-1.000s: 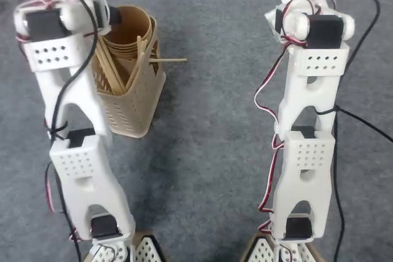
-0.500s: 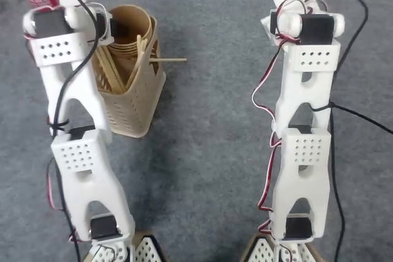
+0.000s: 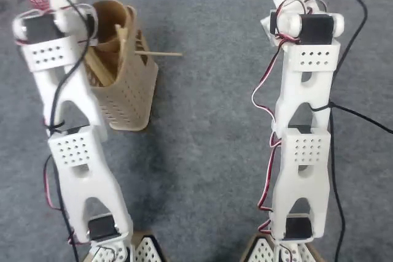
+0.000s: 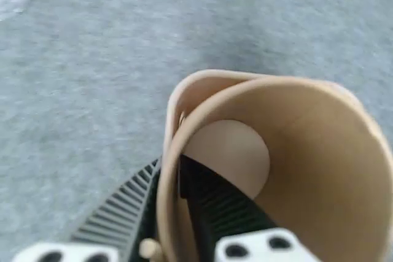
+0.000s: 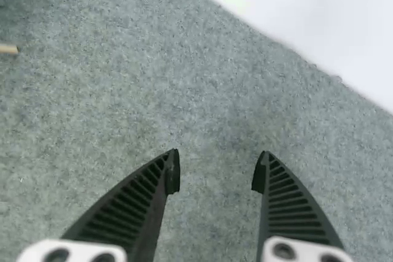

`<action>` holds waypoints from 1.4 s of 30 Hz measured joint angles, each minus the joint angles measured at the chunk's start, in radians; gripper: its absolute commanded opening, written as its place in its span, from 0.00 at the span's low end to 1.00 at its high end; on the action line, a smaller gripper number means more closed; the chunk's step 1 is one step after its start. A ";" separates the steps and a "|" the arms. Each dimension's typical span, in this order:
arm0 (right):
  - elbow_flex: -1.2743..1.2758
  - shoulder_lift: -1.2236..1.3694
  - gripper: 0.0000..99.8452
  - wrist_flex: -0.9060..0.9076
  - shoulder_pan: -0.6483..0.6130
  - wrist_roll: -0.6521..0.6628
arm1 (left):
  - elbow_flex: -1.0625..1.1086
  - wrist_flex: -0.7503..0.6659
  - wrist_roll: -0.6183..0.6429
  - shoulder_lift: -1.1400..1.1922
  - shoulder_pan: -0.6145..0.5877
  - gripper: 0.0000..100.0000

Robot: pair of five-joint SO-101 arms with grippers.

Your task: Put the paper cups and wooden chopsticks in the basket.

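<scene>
Paper cup seated in basket, wall pinched by left gripper, one finger inside. Basket seen shifted, leaning since half second ago, possibly dragged by cup. Chopstick protruding sideways. Right gripper spread, unloaded.

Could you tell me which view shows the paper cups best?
The left wrist view: it looks straight into the nested paper cups. The high view has them in the basket, partly behind an arm.
</scene>
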 measured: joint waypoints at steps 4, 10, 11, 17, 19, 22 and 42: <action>0.000 0.046 0.20 0.000 -0.044 0.000 | 0.017 0.002 -0.014 -0.037 -0.057 0.01; 0.000 0.146 0.20 0.000 -0.137 0.000 | 0.169 -0.002 -0.038 -0.150 -0.080 0.01; 0.000 0.157 0.20 0.000 -0.155 0.000 | 0.187 -0.002 -0.040 -0.170 -0.075 0.01; 0.000 0.245 0.20 -0.005 -0.267 0.000 | 0.253 -0.002 -0.040 -0.264 -0.026 0.01; 0.000 0.265 0.20 -0.014 -0.305 0.000 | 0.276 -0.002 -0.038 -0.272 -0.015 0.01; 0.000 0.293 0.20 -0.041 -0.342 0.000 | 0.276 -0.002 -0.018 -0.272 -0.025 0.01; 0.000 0.514 0.20 -0.473 -0.506 0.215 | 0.226 -0.009 -0.061 -0.255 -0.249 0.01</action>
